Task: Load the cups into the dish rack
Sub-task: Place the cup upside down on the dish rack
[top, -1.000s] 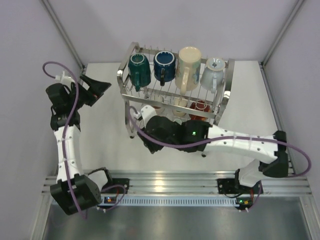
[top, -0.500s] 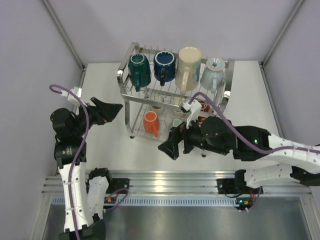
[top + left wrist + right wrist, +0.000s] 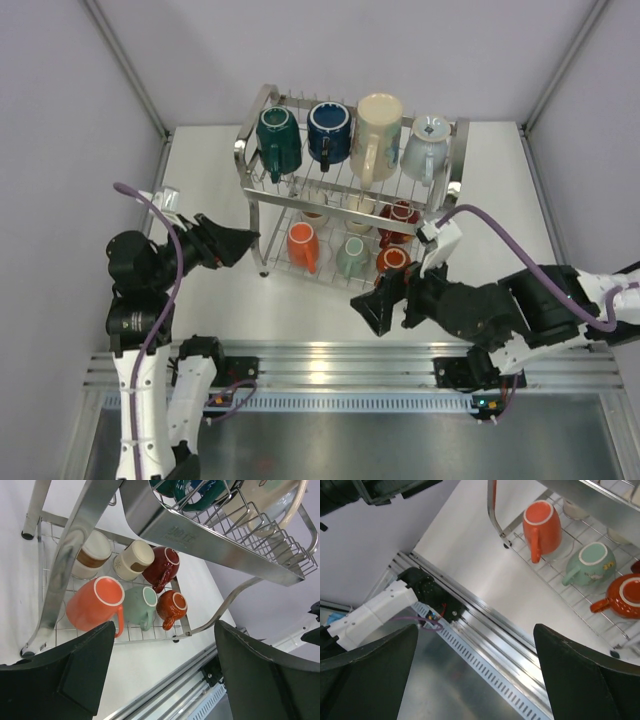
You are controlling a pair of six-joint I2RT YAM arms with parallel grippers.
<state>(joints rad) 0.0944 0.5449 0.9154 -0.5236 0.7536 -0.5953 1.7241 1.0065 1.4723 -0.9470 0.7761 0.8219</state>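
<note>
Silver wires of the dish rack cradle the orange cup upside down, likely for draining, while left hand and right hand hang wide, empty.

Right end effector jaws spread wide at six o'clock, orange mug at one o'clock upside down on dish rack wires, mint cup at two, red cup at three, white tabletop beneath

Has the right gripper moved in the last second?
Yes. The right gripper has moved along the front of the dish rack, leaving its lower tier's left end. It has moved upward and rightward, and is now clear of the rack's front.
</note>
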